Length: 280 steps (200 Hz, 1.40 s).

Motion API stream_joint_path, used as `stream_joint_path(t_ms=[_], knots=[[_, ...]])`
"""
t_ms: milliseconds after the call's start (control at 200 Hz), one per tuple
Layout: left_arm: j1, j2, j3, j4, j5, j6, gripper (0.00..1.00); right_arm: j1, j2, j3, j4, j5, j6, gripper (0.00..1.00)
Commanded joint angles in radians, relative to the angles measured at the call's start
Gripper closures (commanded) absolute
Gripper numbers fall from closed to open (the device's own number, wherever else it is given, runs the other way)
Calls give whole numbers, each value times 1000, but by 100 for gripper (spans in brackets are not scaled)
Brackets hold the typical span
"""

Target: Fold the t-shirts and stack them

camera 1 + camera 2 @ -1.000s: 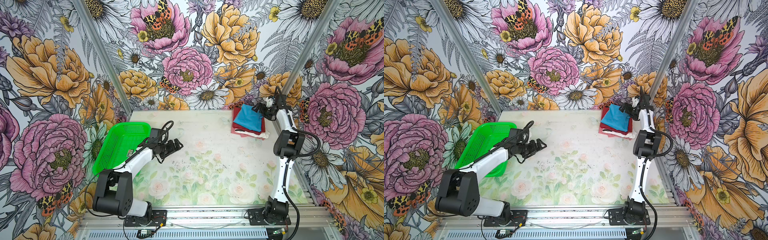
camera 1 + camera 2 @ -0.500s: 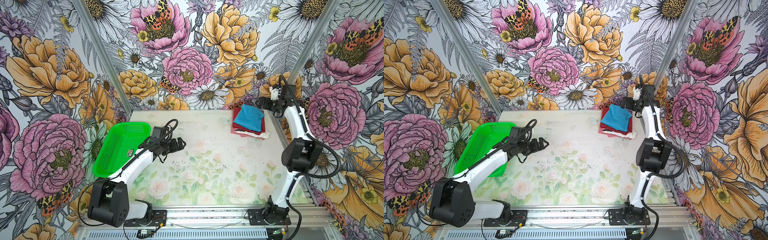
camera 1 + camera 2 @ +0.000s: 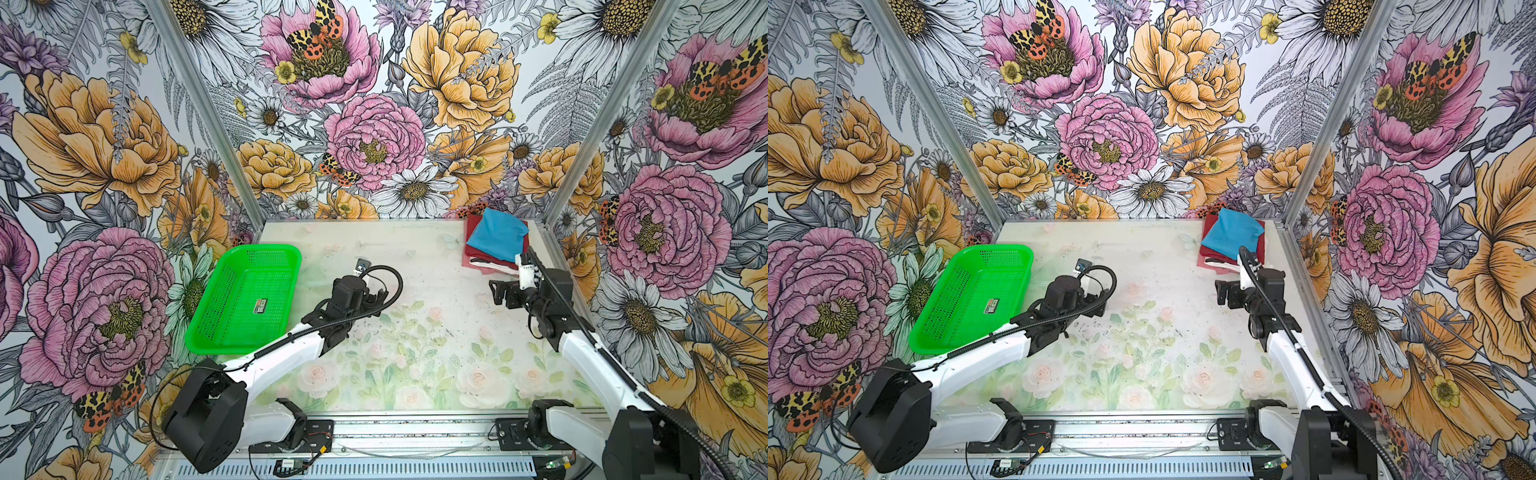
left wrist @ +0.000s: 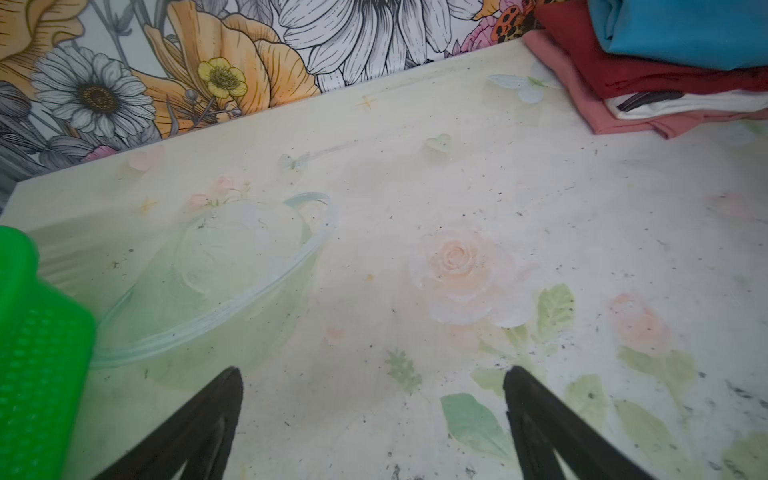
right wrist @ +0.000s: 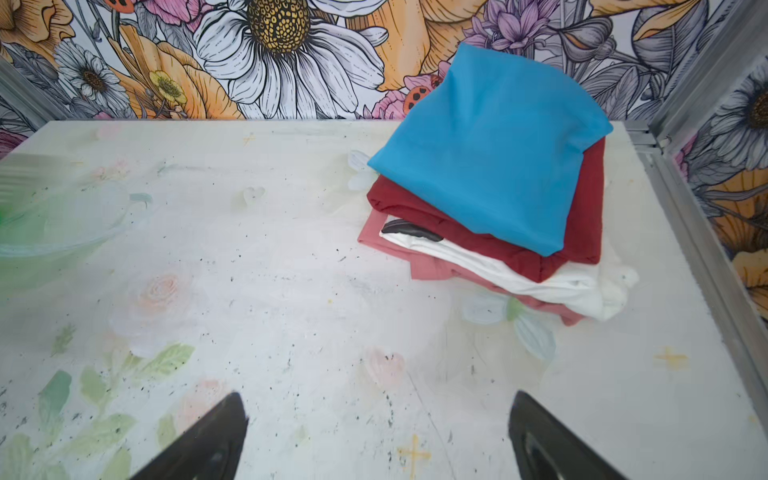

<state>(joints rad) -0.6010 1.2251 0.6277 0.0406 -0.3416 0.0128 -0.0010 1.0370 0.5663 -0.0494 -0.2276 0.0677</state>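
The t-shirts lie folded in one stack in the table's far right corner. A sky-blue shirt (image 3: 496,232) (image 5: 494,153) is on top, slightly askew. Under it are a dark red one (image 5: 582,224), a white one (image 5: 573,286) and a pinkish one (image 5: 386,245) at the bottom. My right gripper (image 3: 498,291) (image 5: 376,403) hovers open in front of the stack, apart from it, with nothing between its fingers. My left gripper (image 3: 380,297) (image 4: 372,378) is open and empty over the middle of the table, beside the basket. The stack's edge (image 4: 582,54) shows in the left wrist view.
A bright green mesh basket (image 3: 262,249) (image 3: 992,251) stands at the left of the table with nothing in it but a label; its wall (image 4: 37,353) is close to my left gripper. Floral walls and metal corner posts (image 3: 569,166) close in the table.
My right arm has drawn back from the stack towards the table's front and risen a little. My left arm has shifted slightly to the right. Both grippers stay open.
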Motion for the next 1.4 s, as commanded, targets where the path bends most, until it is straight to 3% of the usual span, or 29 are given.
stream_joint_path(t_ms=[0,130,270,365,595,961,1161,1231,1286,1396], knots=[[20,-102,-124,320,-78,145,1,56,-100,-55,202,134,24,1],[118,-190,-263,458,-45,140,1,98,-112,-127,249,226,33,0],[178,-258,-277,368,-141,128,1,110,-21,-172,318,269,14,0],[200,-248,-317,433,-186,135,1,117,55,-157,336,293,13,0],[386,-19,-373,724,-44,72,1,122,179,-193,504,333,8,0],[588,108,-337,837,188,6,1,118,332,-139,667,445,-47,0],[618,363,-398,1241,270,-7,1,118,410,-52,603,474,-69,1],[632,317,-369,1111,268,-22,1,112,438,-80,709,484,-94,1],[635,324,-327,1044,286,-24,1,92,458,-65,694,510,-59,1],[634,325,-271,939,345,-5,1,24,474,-59,697,439,1,1]])
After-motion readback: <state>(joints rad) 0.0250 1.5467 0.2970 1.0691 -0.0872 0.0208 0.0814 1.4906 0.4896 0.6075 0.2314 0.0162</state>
